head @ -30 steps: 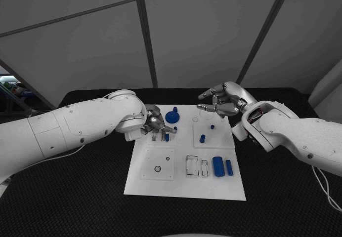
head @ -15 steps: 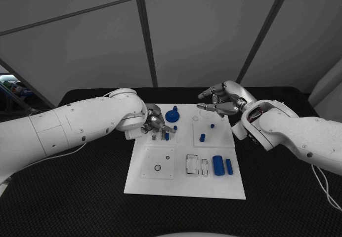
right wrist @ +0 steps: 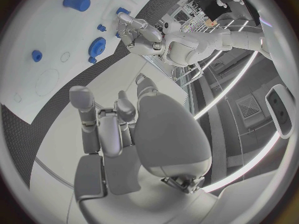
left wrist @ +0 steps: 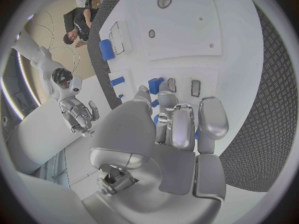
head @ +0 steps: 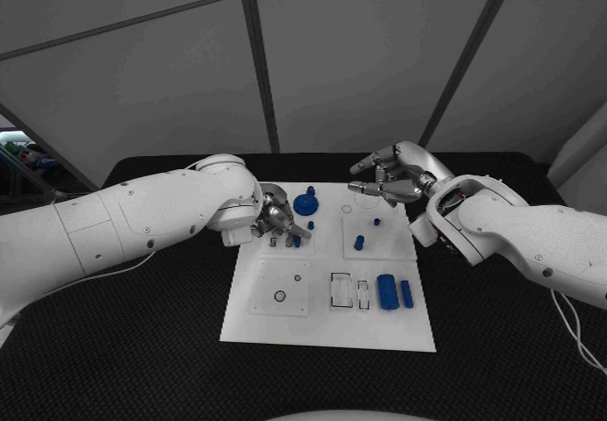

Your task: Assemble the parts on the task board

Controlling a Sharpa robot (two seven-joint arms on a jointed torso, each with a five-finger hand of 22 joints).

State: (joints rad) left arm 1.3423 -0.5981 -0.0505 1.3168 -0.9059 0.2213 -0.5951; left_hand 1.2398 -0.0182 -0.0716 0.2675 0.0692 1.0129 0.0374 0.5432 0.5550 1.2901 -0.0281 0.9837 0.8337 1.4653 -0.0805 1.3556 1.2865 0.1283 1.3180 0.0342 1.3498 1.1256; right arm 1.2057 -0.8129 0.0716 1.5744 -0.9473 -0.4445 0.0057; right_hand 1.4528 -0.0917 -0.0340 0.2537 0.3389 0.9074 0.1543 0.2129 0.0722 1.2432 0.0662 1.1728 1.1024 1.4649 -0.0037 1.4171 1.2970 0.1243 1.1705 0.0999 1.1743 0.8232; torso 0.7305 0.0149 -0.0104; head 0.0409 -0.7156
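the board (head: 332,324) lies flat in the middle of the black desk (head: 126,351), long side running near to far.

the left hand (head: 281,224) is at the board's far-left area, fingers curled down over a small plate there. a blue peg (head: 296,243) stands just beside its fingertips; whether the hand grips a part cannot be told. in the left wrist view the fingers (left wrist: 181,129) are bunched together, with blue pieces (left wrist: 156,84) just beyond them on the board.

the right hand (head: 389,182) hovers above the board's far-right edge, fingers curled in loosely with nothing seen between them. in the right wrist view its fingers (right wrist: 106,129) are bent and apart from the board.

parts on the board: a blue gear (head: 305,208) at the far middle, just right of the left hand; a small blue peg (head: 377,224) and a blue block (head: 360,245) on the far-right plate; a large blue cylinder (head: 387,293) and a slim blue bar (head: 406,295) side by side at the near right. two black-rimmed round holes are in the near-left plate.
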